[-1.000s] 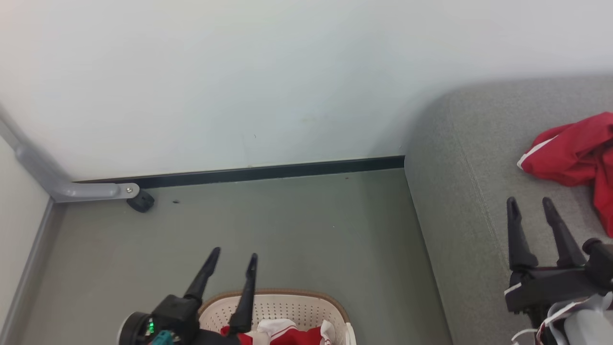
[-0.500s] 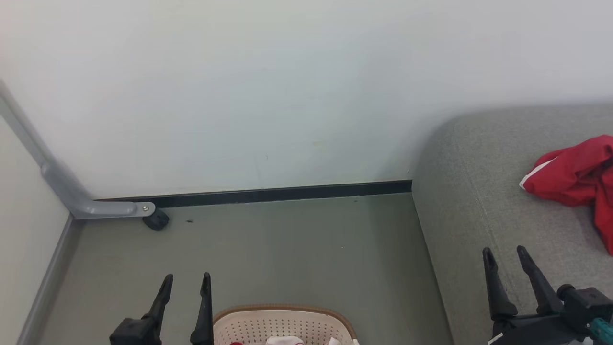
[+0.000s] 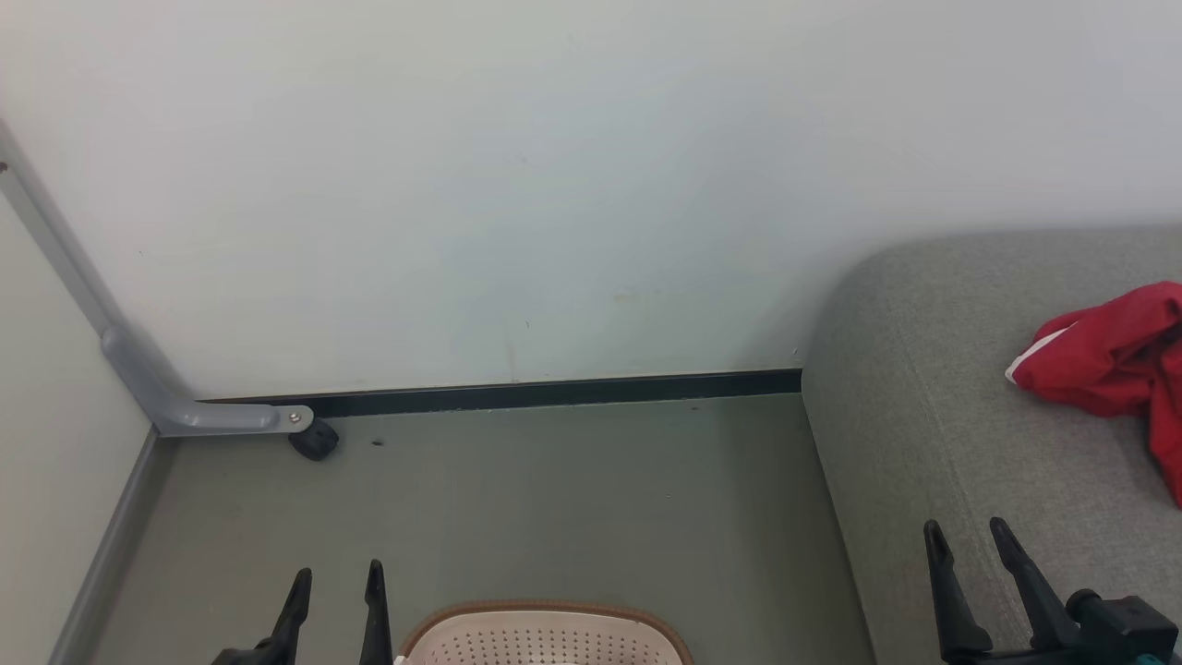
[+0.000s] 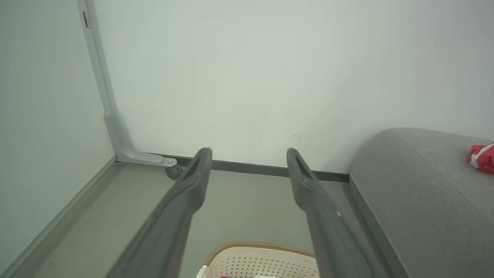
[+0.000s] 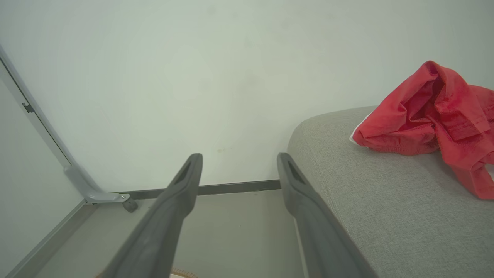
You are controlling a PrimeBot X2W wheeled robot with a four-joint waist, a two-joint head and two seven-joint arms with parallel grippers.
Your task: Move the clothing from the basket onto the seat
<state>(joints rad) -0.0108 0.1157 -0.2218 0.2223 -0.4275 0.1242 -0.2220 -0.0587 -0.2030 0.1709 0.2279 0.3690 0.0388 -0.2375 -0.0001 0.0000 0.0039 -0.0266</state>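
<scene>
The basket (image 3: 545, 611), cream with a brown rim, pokes up at the bottom edge of the head view, and its inside is cut off. The left wrist view shows the basket's far wall (image 4: 266, 262) below my fingers. My left gripper (image 3: 337, 573) (image 4: 249, 154) is open and empty, just left of the basket. A red and white garment (image 3: 1103, 369) (image 5: 428, 116) (image 4: 482, 157) lies crumpled on the grey seat (image 3: 923, 416) (image 5: 386, 208) at the right. Over the seat's front left part my right gripper (image 3: 966, 528) (image 5: 239, 158) is open and empty, short of the garment.
A white wall with a black baseboard (image 3: 554, 392) stands behind the grey-green floor (image 3: 572, 499). A grey metal bracket with a black caster (image 3: 314, 441) sits in the left corner. The seat's side drops to the floor at the right.
The head camera has tilted up, so everything sits lower in the picture. My left gripper has drawn back from over the basket to its left side. My right gripper has pulled back slightly from the garment.
</scene>
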